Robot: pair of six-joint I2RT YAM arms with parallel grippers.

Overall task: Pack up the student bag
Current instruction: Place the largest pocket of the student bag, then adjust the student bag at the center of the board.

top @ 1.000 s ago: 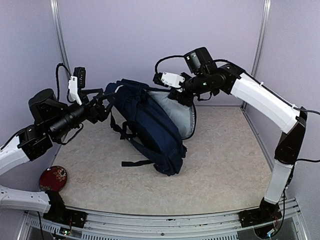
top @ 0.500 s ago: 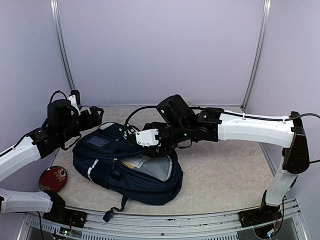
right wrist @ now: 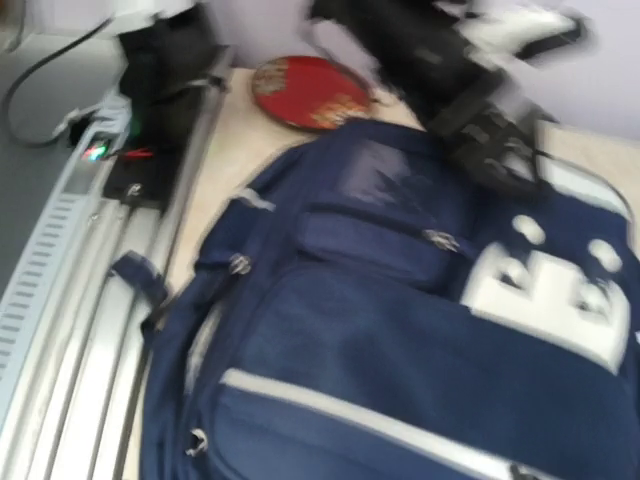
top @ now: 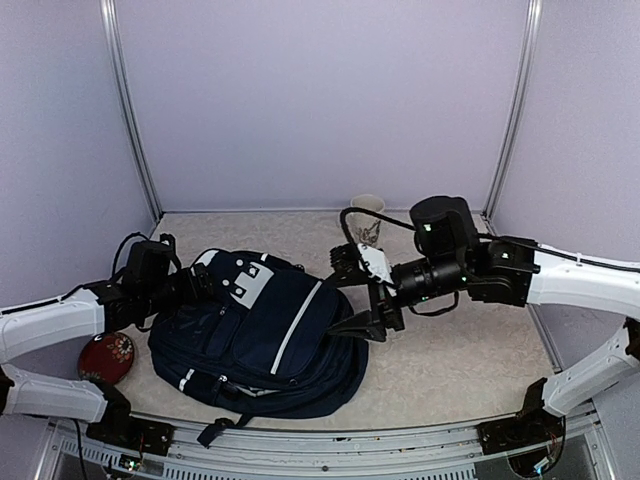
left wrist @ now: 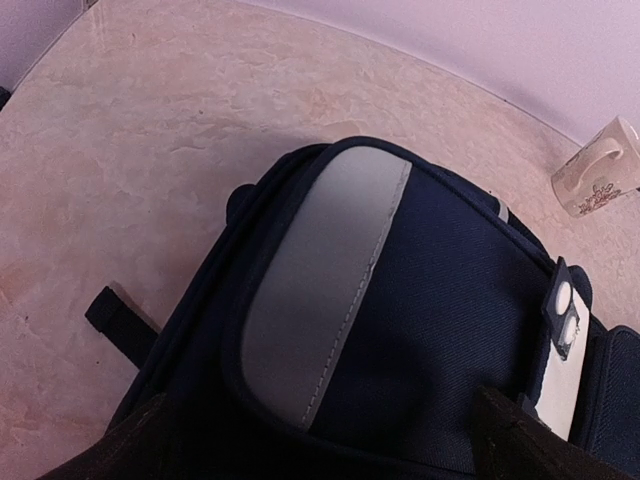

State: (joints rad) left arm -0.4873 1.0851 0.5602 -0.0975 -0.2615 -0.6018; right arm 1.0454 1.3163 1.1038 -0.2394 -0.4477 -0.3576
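Large navy-blue fabric student bag point(top: 265, 335) lies flat on the pale marbled desk point(top: 460, 350), front up, left of centre between the two arms. Its white trim stripe and white-grey patch point(top: 247, 285) face the overhead camera. A strip of light lining shows through a gap at the bag's near side, so the main compartment looks not fully shut, though the zip itself is too small to check. Left claw point(top: 197, 283) sits at the bag's top end, jaws spread wide and holding nothing; the wrist view shows fabric below it. Right claw point(top: 357, 293) hangs at the bag's right edge, jaws also apart and empty. Judgement: packing looks about finished, the bag laid down and free of both claws. Outside the bag are a pale patterned mug point(top: 368, 220) at the back and a red round disc point(top: 107, 357) at near left. I cannot tell whether either belongs inside.
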